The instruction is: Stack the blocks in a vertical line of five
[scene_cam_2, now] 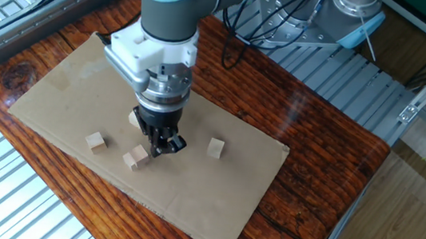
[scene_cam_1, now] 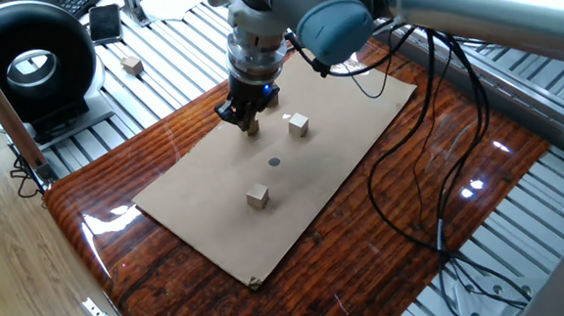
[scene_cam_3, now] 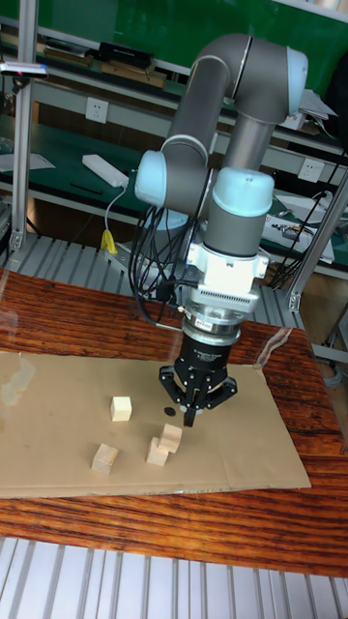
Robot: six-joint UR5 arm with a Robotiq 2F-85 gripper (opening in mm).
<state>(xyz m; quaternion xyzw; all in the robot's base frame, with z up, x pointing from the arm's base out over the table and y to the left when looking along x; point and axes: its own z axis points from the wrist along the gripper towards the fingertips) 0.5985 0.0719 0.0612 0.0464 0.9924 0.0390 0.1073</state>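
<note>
Small tan wooden blocks lie on a cardboard sheet. Two form a short, slightly offset stack, which the tall fixed view also shows. Single blocks lie apart: one to the stack's left, one to its right, and one half hidden behind the gripper. My gripper hangs just beside and a little above the stack, its fingers drawn together with no block between them. In one fixed view the gripper covers the stack's top, and three single blocks show, one partly hidden.
One more block lies off the cardboard on the slatted metal surface at the far left. A black ring-shaped device stands there too. Cables trail over the glossy wooden tabletop on the right.
</note>
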